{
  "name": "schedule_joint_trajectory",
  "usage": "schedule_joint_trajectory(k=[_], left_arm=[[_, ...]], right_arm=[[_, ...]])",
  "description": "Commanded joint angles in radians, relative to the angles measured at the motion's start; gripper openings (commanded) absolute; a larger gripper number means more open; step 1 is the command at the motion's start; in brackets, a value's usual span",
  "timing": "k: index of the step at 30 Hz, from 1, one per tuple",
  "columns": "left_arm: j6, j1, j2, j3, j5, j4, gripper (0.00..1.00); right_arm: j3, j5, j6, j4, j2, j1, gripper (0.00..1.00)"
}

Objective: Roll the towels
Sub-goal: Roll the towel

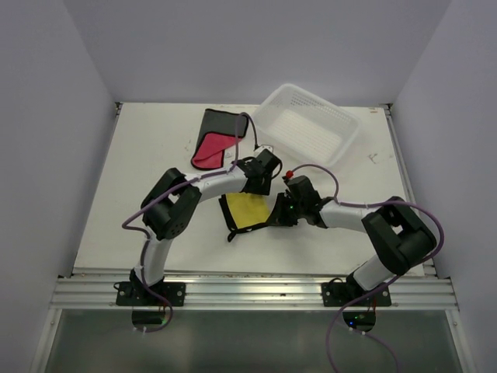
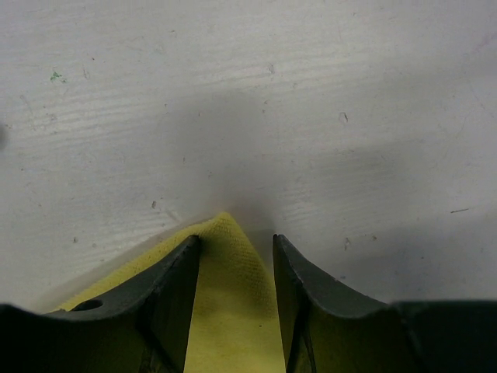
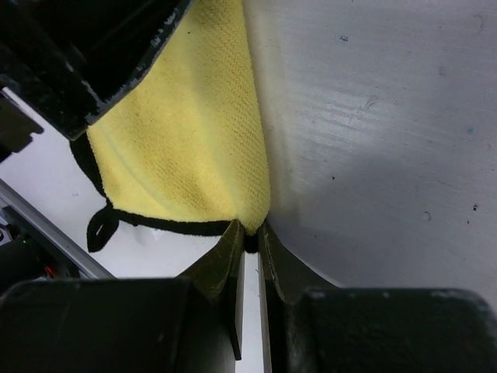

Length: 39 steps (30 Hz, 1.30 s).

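A yellow towel (image 1: 247, 211) with black trim lies at the table's middle front. My left gripper (image 1: 262, 189) is at its far edge, jaws open and straddling a corner of the towel (image 2: 233, 311), fingertips near the table. My right gripper (image 1: 278, 215) is at the towel's right side, shut on a black-trimmed corner of the towel (image 3: 186, 140), which is lifted and bunched at the fingertips (image 3: 233, 241). A second towel, red and black (image 1: 217, 140), lies loosely folded at the back left.
A white plastic basket (image 1: 342, 148) sits tilted at the back right. The left arm's gripper body (image 3: 93, 54) hangs close over the yellow towel in the right wrist view. A black loop tag (image 3: 101, 225) sticks out from the towel's near edge.
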Motion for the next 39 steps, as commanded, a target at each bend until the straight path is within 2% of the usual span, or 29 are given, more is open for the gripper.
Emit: schedule_joint_trajectory(k=[1, 6, 10, 16, 21, 26, 32, 39], left_arm=[[0.005, -0.009, 0.045, 0.035, -0.052, -0.038, 0.47], [0.005, -0.018, 0.064, 0.026, -0.088, -0.075, 0.42], [0.005, -0.018, 0.070, 0.019, -0.085, -0.080, 0.30], [0.005, -0.018, 0.079, 0.061, -0.082, -0.102, 0.20], [0.016, -0.018, 0.070, 0.087, -0.107, -0.119, 0.19], [0.020, -0.017, 0.058, 0.104, -0.118, -0.118, 0.14], [0.000, -0.012, 0.019, 0.079, -0.067, -0.058, 0.12], [-0.044, 0.026, -0.091, -0.048, 0.071, 0.138, 0.09]], right_arm=[[-0.034, 0.032, -0.014, -0.022, -0.006, -0.001, 0.00], [-0.072, 0.067, -0.026, -0.007, -0.023, 0.001, 0.00], [-0.080, 0.109, -0.043, -0.007, -0.025, 0.025, 0.00], [-0.023, 0.239, -0.081, -0.109, -0.033, 0.108, 0.00], [0.035, 0.343, -0.110, -0.199, -0.040, 0.162, 0.00], [0.053, 0.454, -0.101, -0.265, -0.062, 0.211, 0.00], [0.058, 0.538, -0.087, -0.299, -0.103, 0.254, 0.00], [0.066, 0.601, -0.102, -0.320, -0.128, 0.301, 0.00]])
